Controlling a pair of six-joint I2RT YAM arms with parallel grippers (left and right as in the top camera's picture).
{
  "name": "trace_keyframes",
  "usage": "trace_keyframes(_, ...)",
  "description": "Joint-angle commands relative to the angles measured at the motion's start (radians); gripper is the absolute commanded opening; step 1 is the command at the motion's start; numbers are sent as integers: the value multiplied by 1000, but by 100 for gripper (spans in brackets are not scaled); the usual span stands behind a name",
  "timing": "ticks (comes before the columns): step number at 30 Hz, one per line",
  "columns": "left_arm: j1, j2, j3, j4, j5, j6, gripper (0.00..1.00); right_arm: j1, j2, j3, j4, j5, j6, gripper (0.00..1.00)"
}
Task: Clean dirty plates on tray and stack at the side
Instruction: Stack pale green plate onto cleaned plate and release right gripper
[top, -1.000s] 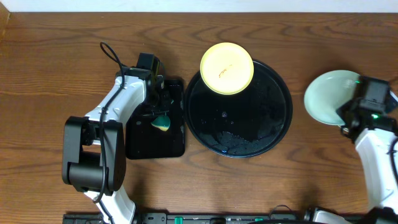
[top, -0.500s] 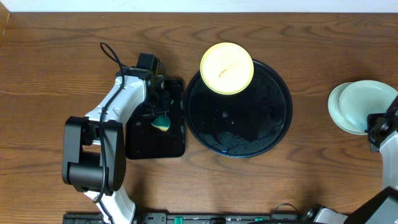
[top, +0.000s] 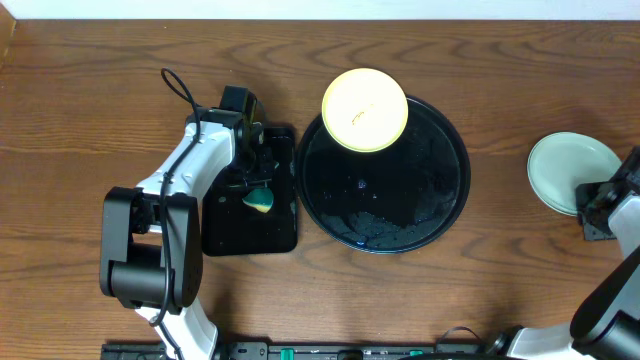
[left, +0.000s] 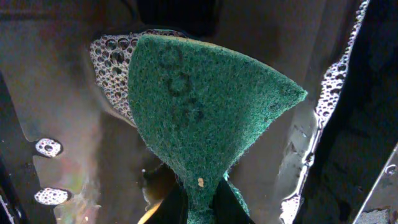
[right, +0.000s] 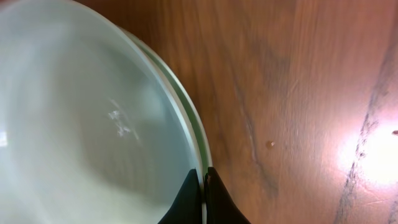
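My right pincer pinches the rim of the mint plates stacked on the desk's right side. The yellow plate lies on the tray's far rim, nearer my left pincer, which grips the sponge.

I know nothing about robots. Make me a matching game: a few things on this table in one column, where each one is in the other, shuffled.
Things:
1. yellow plate
2. mint plates
3. green sponge
4. round tray

Places:
A. pinched by the left gripper, over the soapy rectangular tray
B. stacked at the table's right side
C. middle of the table
D. on the round tray's far rim

Pairs: 1-D, 2-B, 3-A, 4-C
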Motion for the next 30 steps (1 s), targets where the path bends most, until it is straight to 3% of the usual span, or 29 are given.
trace_keyframes(1,6,2,-7,-6,-5,20,7,12,26,-5,-16,-40,-66,1)
trace_keyframes(18,6,2,-7,-5,-5,20,7,72,27,-5,-65,-60,-126,1)
trace_keyframes(20,6,2,-7,-5,-5,20,8,72,27,-5,-72,-69,-158,19)
trace_keyframes(26,6,2,-7,-5,-5,20,7,72,-25,-4,-72,-77,-293,50)
trace_keyframes(30,6,2,-7,-5,-5,20,13,74,-130,-4,-71,-106,-337,56)
